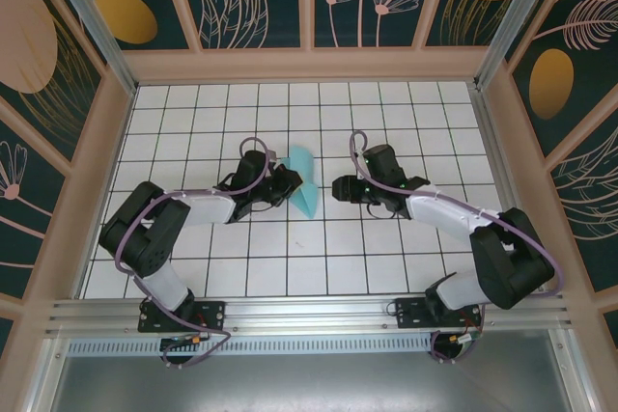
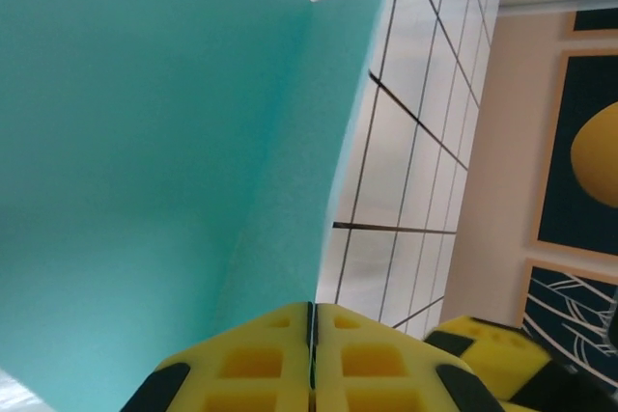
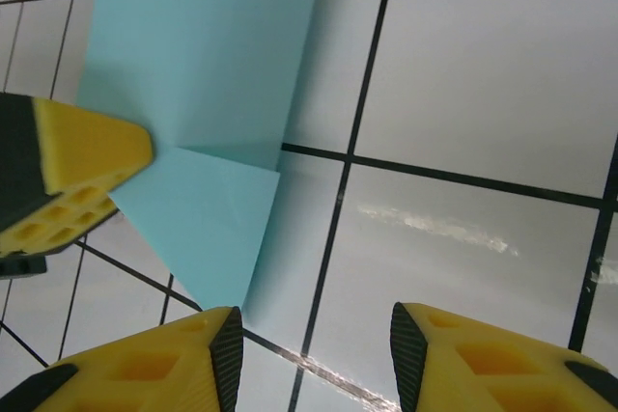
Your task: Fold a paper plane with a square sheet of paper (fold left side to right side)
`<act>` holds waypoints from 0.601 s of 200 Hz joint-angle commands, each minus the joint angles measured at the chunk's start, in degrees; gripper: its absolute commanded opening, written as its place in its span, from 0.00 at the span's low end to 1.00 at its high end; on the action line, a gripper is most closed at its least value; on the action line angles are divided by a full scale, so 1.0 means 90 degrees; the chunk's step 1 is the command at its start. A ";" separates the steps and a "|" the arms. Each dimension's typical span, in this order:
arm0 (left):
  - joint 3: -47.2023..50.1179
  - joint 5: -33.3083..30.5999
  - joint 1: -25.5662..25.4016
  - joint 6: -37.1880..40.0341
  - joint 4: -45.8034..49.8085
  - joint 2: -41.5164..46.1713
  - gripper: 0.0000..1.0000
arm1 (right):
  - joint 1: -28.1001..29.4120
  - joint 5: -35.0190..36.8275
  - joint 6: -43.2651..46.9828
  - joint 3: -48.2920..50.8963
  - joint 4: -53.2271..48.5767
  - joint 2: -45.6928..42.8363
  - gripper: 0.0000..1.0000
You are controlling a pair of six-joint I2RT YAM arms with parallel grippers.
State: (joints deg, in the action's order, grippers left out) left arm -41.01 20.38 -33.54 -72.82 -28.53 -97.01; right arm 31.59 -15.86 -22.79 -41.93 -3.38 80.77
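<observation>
Left jaws clenched on left edge of sheet of paper (image 1: pixel 304 180), flap raised off desk (image 1: pixel 290 267). Long axis far-to-near, mid-desk. My right jaws parted, empty, just right of sheet.

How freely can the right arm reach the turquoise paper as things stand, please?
Probably yes: the right gripper stands open just beside the paper, nothing between them; the left gripper pinches its other side.
</observation>
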 commanded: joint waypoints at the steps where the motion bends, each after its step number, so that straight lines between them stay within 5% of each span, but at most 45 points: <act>1: -0.0377 -0.0237 -0.0166 -0.0396 -0.0283 0.0125 0.09 | 0.0014 0.0122 0.0120 0.0174 0.0156 -0.0173 0.47; 120: -0.0833 -0.0168 -0.0323 -0.0044 0.0324 -0.0597 0.12 | 0.0005 0.0692 0.0407 0.0112 -0.0052 -0.0508 0.52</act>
State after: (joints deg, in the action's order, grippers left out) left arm -46.74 17.96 -36.03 -75.07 -27.53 -100.05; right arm 31.59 -13.30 -20.97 -40.73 -3.01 79.42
